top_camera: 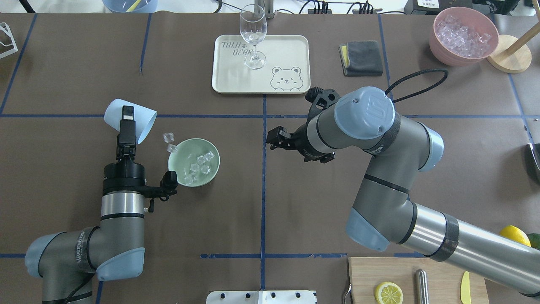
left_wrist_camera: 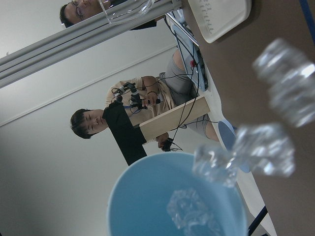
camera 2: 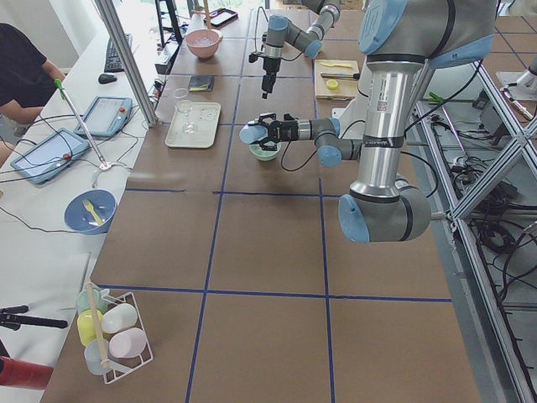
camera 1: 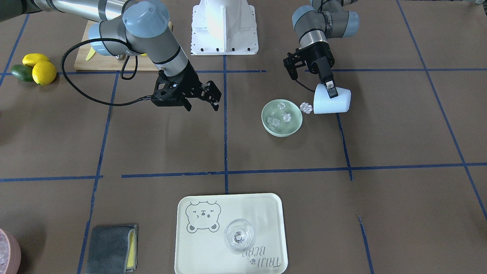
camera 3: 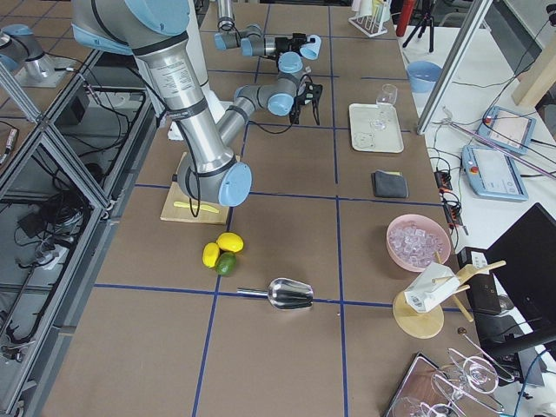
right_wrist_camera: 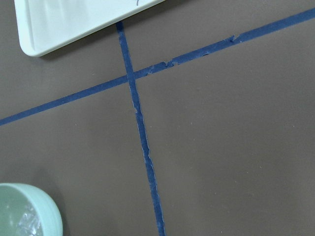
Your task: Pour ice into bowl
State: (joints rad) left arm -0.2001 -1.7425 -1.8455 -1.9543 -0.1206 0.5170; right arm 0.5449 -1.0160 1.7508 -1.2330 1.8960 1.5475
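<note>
From the front-facing camera, the left gripper [camera 1: 330,90] is clamped on the wall of a pale blue plastic cup [camera 1: 336,103]. The cup lies tipped nearly on its side, its long axis about level and its mouth aimed at the round pale mint-green bowl [camera 1: 281,132]. A cluster of clear little ice cubes [camera 1: 306,108] hangs in the air between mouth and rim, just beside the bowl's edge on the cup side, and several more lie inside the bowl. The right gripper [camera 1: 202,107] hovers with its jaws spread and nothing in them, well apart on the bowl's other side. Overhead, the same line shows: cup, airborne cubes, bowl, running from the left arm toward the table's middle, so the left arm is plainly the nearer. The side cameras are distant but still show the cup held in the left gripper. The left wrist camera looks past the cup's mouth, with one cube inside and others just beyond the lip. The right wrist camera catches only the bowl's edge in a corner, on the brown table covering [right_wrist_camera: 221,147] crossed by blue tape lines [right_wrist_camera: 143,147]. I judge the flying cubes might clip the rim or fall short of it. A cream tray [top_camera: 291,46] with a stemmed glass [top_camera: 253,27] stands well apart, so the pour has room.
</note>
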